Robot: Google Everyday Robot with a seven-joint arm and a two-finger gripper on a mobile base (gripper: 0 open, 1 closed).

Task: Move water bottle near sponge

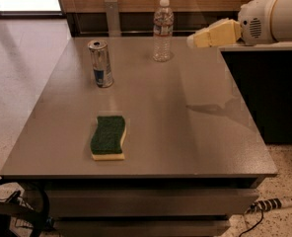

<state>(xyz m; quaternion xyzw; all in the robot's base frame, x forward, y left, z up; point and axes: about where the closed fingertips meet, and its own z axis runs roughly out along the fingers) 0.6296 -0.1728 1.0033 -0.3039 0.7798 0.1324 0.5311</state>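
Observation:
The water bottle (163, 29), clear and ribbed with a white cap, stands upright near the far edge of the grey table (185, 132). The sponge (108, 137), green on top over yellow foam, lies flat near the table's front left. My gripper (195, 39) reaches in from the right, held above the table's far right part, a short way right of the bottle and apart from it. It holds nothing that I can see.
A silver and blue can (101, 63) stands upright on the table's left side, between the bottle and the sponge. A dark cabinet (264, 93) stands against the table's right side. Cables and a power strip (269, 205) lie on the floor.

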